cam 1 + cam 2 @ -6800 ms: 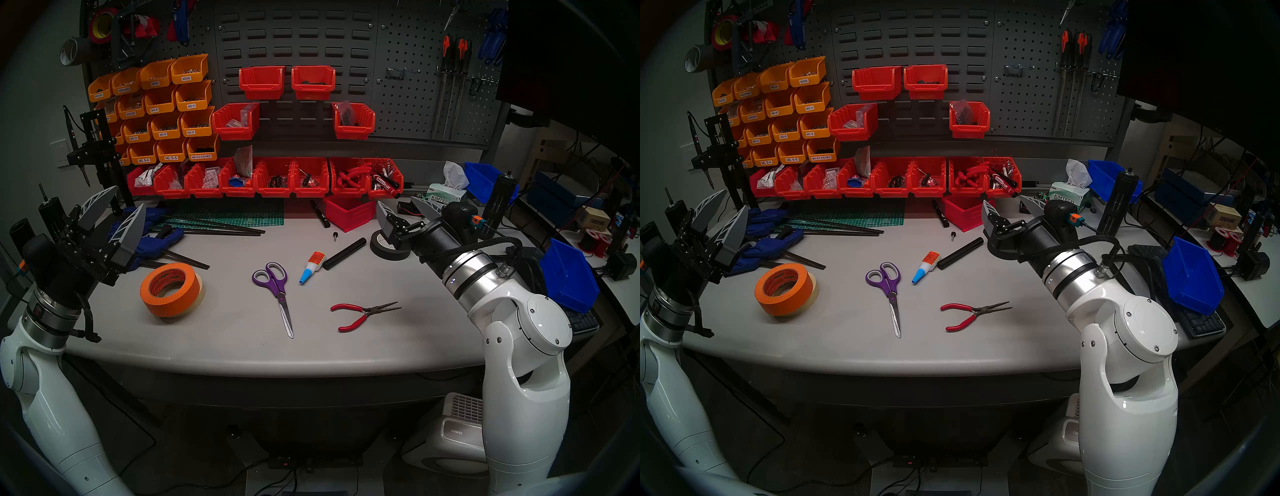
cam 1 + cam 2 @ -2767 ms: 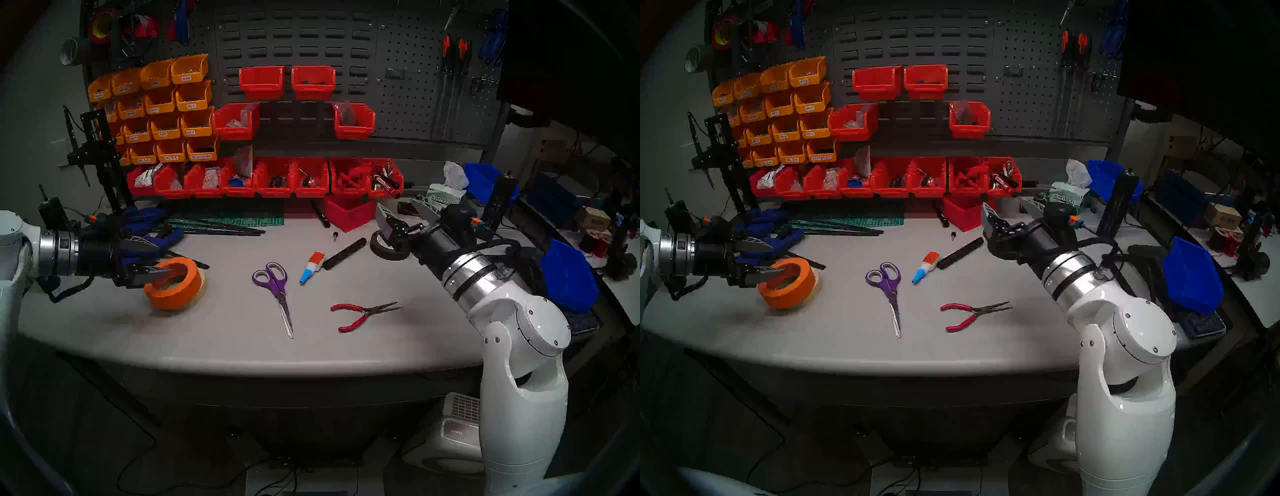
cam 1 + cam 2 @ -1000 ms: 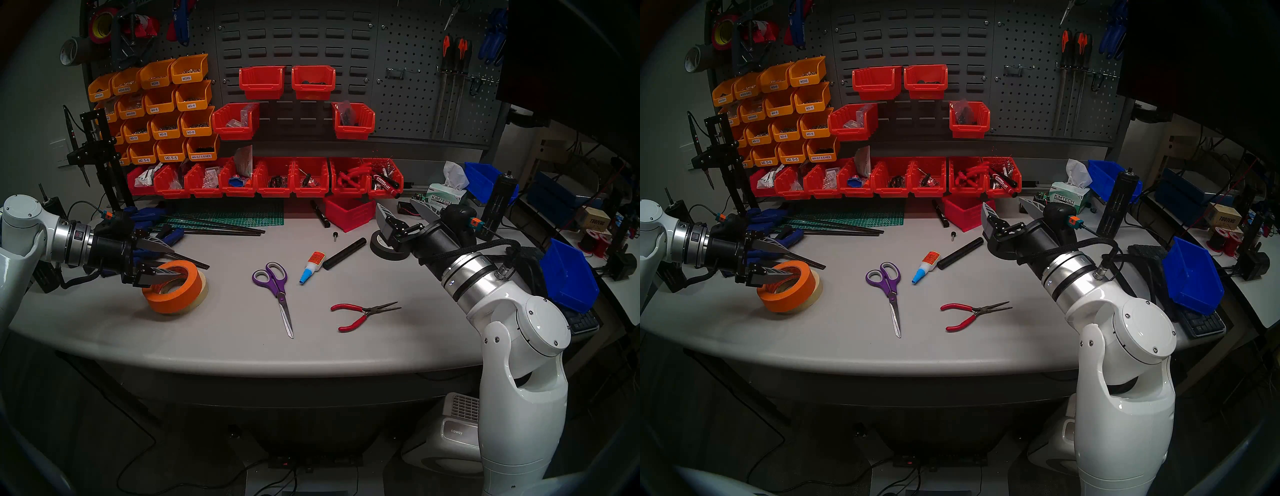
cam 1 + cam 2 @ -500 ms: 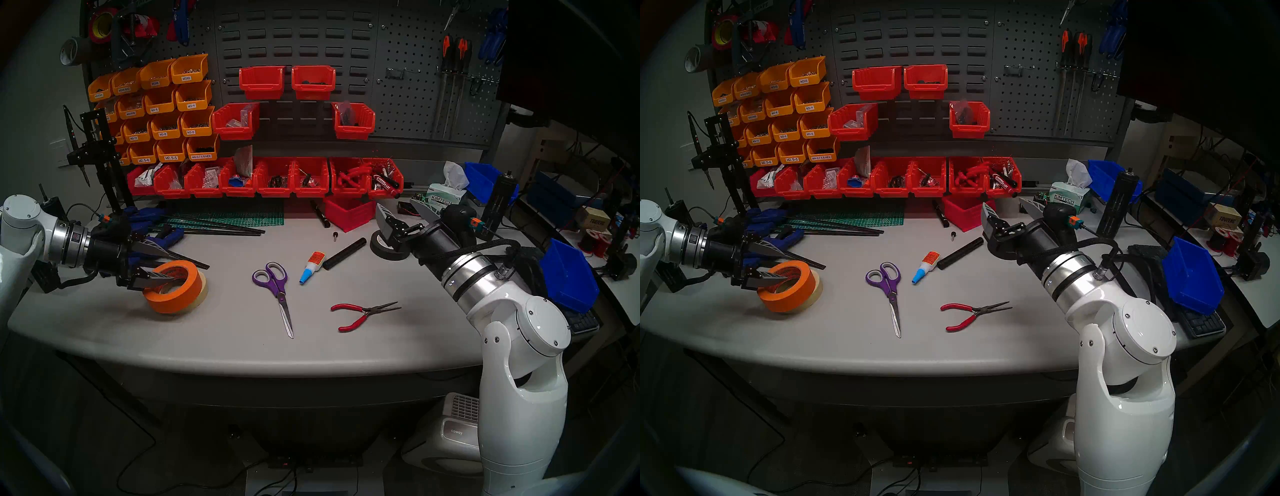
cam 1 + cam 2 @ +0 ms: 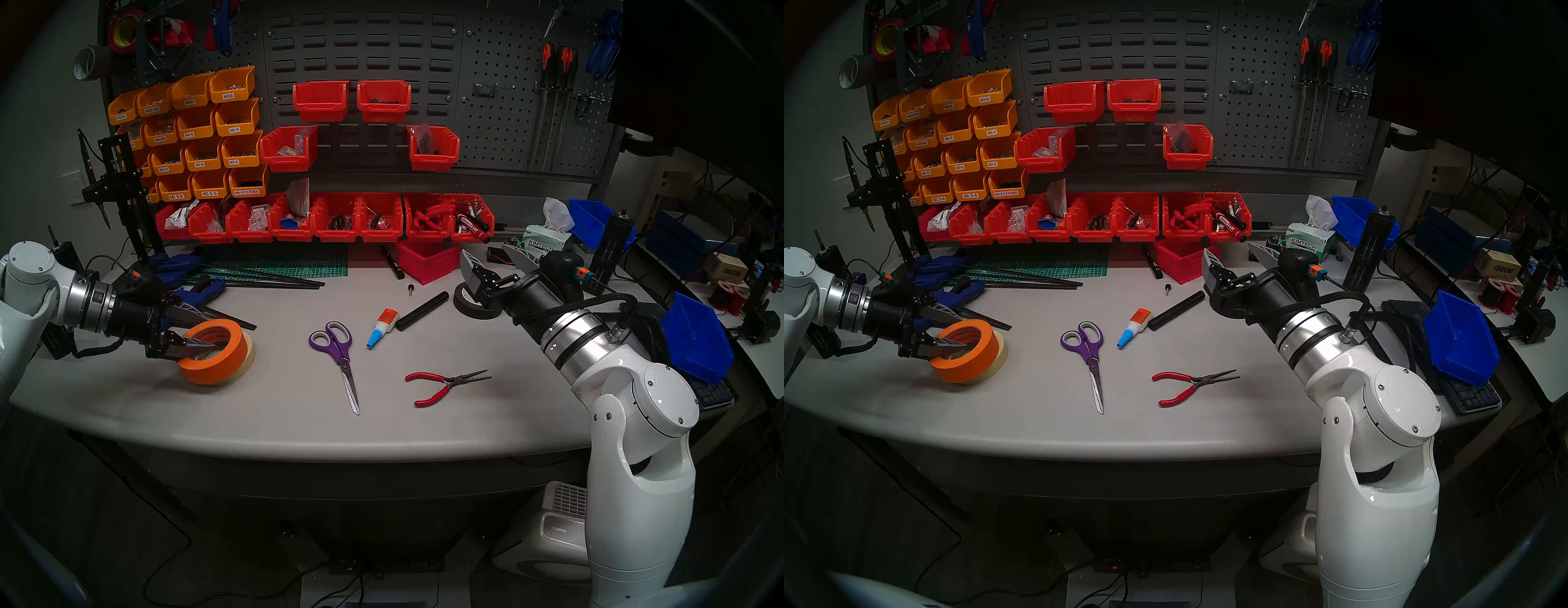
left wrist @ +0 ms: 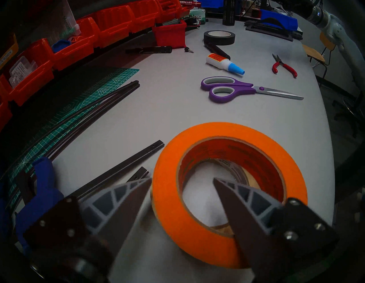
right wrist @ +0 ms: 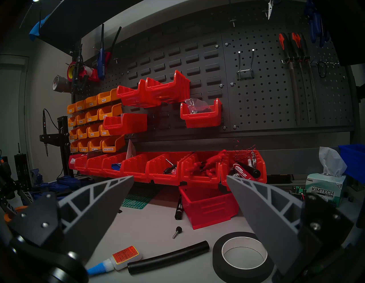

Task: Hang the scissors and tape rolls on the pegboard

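Nothing from the table hangs on the pegboard yet, so I judge all three hangings still to do: one orange tape roll, leaning on one cream tape roll, lies on the table with its near wall between the fingers of the left tool, one finger in the core, one outside, a visible gap left and no grip yet. One pair of scissors lies flat well beyond that tool. The right tool hangs wide apart and empty above one black tape roll.
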{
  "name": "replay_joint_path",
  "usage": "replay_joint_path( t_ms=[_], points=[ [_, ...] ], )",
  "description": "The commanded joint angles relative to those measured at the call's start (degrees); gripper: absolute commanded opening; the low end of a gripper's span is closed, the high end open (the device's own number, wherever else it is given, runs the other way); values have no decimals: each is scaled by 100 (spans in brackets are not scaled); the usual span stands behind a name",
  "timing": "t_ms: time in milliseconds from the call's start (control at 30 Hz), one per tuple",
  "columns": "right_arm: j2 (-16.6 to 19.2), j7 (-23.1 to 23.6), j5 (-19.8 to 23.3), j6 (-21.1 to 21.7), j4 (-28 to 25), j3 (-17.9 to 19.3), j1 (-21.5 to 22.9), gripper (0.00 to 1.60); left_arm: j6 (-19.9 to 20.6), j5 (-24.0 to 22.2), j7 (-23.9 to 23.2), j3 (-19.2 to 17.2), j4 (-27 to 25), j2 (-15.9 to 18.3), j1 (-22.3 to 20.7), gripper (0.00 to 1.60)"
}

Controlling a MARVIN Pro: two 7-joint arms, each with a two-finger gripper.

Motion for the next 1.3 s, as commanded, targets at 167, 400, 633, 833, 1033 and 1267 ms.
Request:
replay_joint_path(
  t_ms=[167,400,633,833,1033,1267],
  points=[
    [2,8,-3,-3,-192,-12,101,160,-185,-157,93,118,155,-145,-382,0],
    [-6,16,-10,-2,-191,-9,102,160,-320,-294,34,141,328,-250,-489,0],
    [-16,28,-16,-9,-185,-6,103,160,-226,-562,-245,-14,269,-208,-534,0],
    [-24,39,-21,-16,-178,-2,103,160,-23,-804,-494,-286,63,-148,-534,0],
    [-33,50,-26,-19,-174,1,104,160,178,-987,-619,-602,-118,-131,-565,0],
    [-42,61,-32,-20,-170,5,105,160,299,-1240,-423,-1127,-510,-453,-660,0]
  ],
)
